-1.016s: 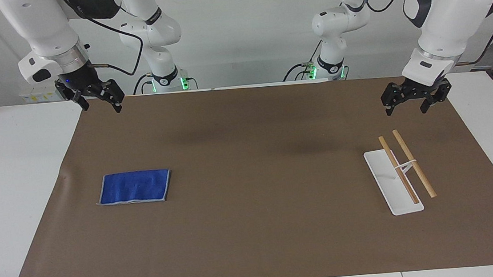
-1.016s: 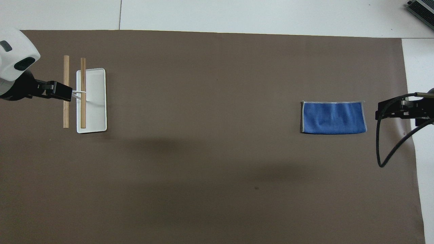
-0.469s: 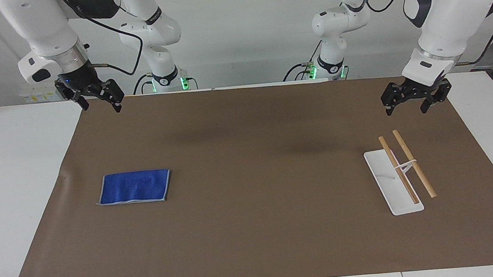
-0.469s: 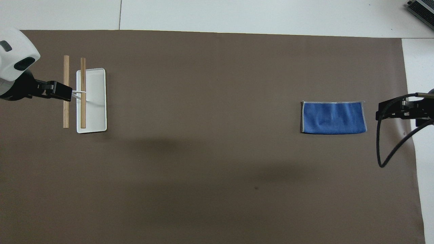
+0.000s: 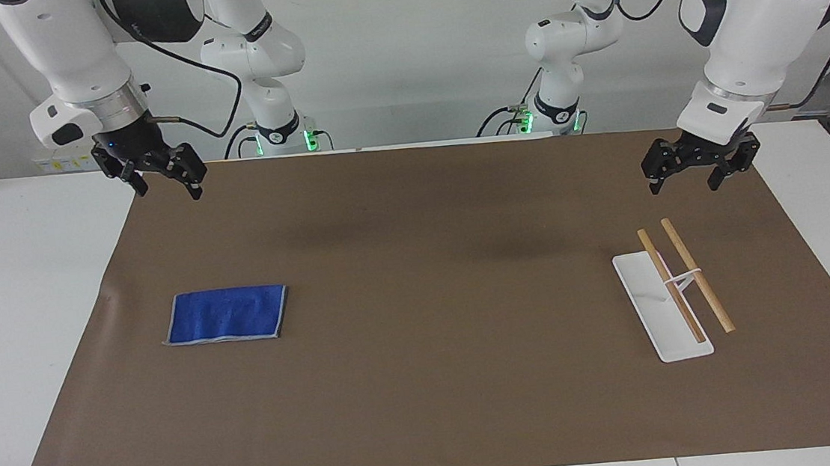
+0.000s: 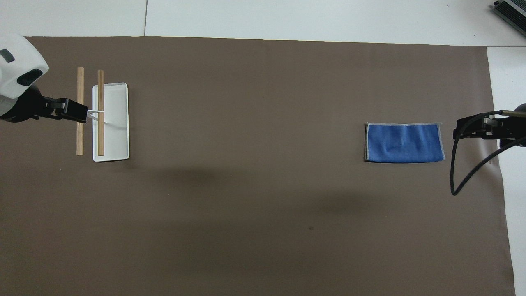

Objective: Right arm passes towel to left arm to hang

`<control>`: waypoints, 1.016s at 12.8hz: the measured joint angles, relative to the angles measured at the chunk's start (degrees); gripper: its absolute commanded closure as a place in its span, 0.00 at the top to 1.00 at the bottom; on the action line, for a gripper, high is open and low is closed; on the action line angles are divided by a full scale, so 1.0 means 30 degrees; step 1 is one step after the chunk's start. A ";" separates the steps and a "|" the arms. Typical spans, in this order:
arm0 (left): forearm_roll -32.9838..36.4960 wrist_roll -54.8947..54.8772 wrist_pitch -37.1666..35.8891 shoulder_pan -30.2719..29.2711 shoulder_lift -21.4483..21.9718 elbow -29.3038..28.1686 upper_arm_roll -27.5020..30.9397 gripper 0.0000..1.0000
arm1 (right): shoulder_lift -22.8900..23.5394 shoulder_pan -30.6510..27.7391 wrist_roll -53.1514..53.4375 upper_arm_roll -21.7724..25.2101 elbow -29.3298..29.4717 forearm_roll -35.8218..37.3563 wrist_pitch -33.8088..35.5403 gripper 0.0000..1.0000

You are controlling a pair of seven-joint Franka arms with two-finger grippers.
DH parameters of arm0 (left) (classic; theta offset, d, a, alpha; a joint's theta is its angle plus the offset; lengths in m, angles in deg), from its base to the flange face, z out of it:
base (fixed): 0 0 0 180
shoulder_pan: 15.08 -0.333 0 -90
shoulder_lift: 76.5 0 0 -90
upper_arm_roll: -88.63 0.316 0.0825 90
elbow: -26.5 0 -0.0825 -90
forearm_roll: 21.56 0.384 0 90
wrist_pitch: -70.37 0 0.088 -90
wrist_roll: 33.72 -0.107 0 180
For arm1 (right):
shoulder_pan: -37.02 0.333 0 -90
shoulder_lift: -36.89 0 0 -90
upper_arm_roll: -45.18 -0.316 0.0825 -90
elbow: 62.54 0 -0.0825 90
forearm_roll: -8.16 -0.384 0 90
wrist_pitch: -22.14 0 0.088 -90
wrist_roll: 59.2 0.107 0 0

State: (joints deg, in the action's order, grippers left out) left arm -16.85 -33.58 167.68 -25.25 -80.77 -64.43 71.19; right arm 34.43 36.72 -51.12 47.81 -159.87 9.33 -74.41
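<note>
The towel [image 5: 227, 315] was found flat on the tabletop [image 5: 431, 412], ungrasped; both end effectors, right [image 5: 159, 182] and left [image 5: 688, 173], were noted open and empty, with pickup, handover and hanging outstanding

Occlusions and cut-offs, overhead view

Left end effector [image 6: 70, 112] overlaps the rack's outer rod [image 6: 80, 111]; right end effector [image 6: 476, 128] cut by frame edge.

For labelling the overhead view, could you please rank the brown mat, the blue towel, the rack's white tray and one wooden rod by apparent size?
1. Brown mat, by far the largest.
2. Blue towel.
3. White tray, about as long as the towel but narrower.
4. Wooden rod, equally long but thinnest.
</note>
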 measured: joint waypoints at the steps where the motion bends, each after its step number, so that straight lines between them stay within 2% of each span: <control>1: 0.0000 0.0000 0.0000 0.0000 0.0000 0.0000 0.0000 1.00 | -0.0130 -0.0061 -0.0003 0.0007 -0.0765 0.0000 -0.0865 1.00; 5: 0.0000 0.0000 0.0000 0.0000 0.0001 0.0000 0.0000 1.00 | -0.0307 -0.0070 -0.0090 0.0013 -0.3976 0.0000 -0.5038 1.00; 8: 0.0000 0.0000 0.0000 0.0000 0.0004 0.0000 0.0000 1.00 | 0.0015 -0.0156 -0.0878 0.0024 -0.5413 0.0000 -0.6848 1.00; 13: 0.0000 0.0000 0.0000 0.0000 0.0005 0.0000 0.0000 1.00 | 0.2698 -0.0745 -0.1722 0.0042 -0.6165 -0.0001 -1.0322 1.00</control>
State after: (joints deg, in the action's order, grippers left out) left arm -16.85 -33.58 167.68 -25.25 -80.76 -64.43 71.19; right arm 42.52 34.49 -56.29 47.94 -178.36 9.33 -105.37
